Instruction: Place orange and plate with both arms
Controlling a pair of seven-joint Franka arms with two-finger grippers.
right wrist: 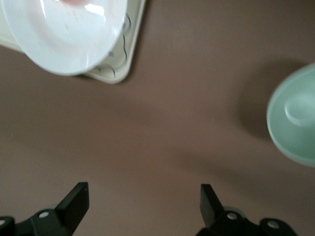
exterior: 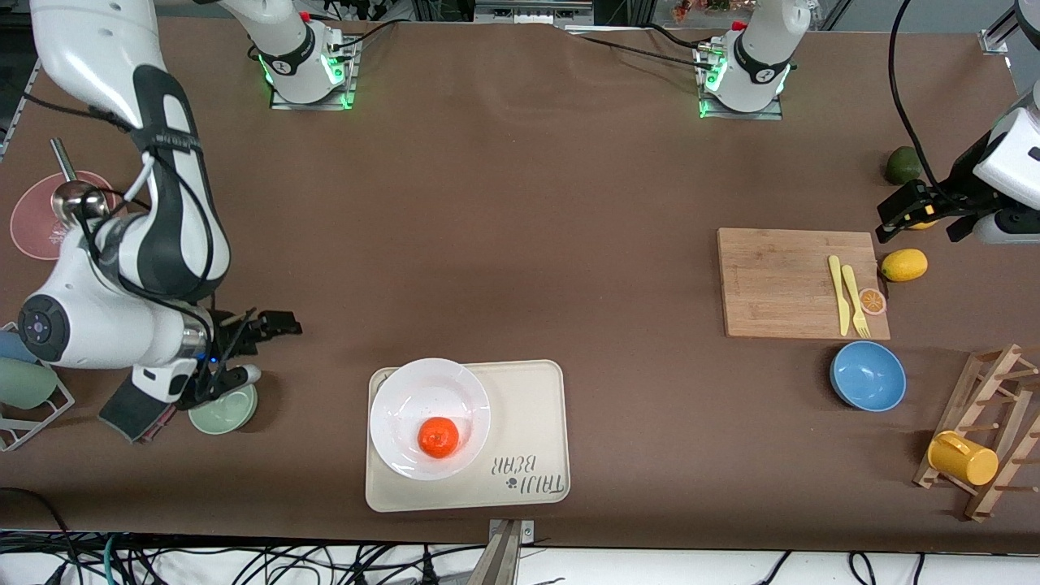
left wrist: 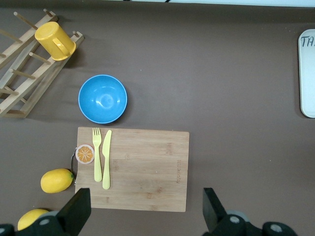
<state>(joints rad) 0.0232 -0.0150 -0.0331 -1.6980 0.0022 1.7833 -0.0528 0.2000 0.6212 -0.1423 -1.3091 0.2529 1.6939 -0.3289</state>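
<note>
Front view: orange [exterior: 439, 437] in white plate [exterior: 430, 418], plate on cream tray [exterior: 532, 439] near the camera edge of the table [exterior: 520, 203]; right gripper [exterior: 264, 325] above green bowl [exterior: 224, 409], left gripper [exterior: 902, 213] over the cutting board's [exterior: 792, 280] end. Left wrist view: fingers [left wrist: 76, 212] spread, empty, over cutting board. Right wrist view: fingers [right wrist: 74, 204] spread, empty, over bare table between plate and green bowl.

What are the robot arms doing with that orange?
Right now, nothing is being held. The orange sits in the white plate, and the plate rests on the cream tray. The right gripper hangs open beside a green bowl near the tray. The left gripper waits open above the table's end, by the cutting board and the lemons.
</note>
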